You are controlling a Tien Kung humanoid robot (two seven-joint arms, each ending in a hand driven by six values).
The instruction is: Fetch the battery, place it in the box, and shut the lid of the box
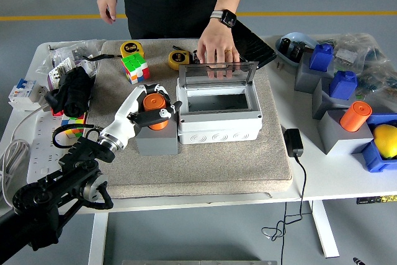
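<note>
Orange and cylindrical, the battery (154,106) stands upright on a grey block (157,139) at about nine o'clock from the box (219,116), the block's right side touching the box's left wall. The robot's left hand (147,107) is wrapped around the battery — white-backed fingers curled around its sides, gripping it. The white box sits open on the beige mat (198,166), its clear lid (217,73) tilted up at the twelve o'clock edge. A person's hand (214,51) rests on that raised lid, a watch on the wrist. At ten o'clock from the box lie a Rubik's cube (134,67) and two yellow tape measures (131,48) — one tape measure close to the person's hand.
</note>
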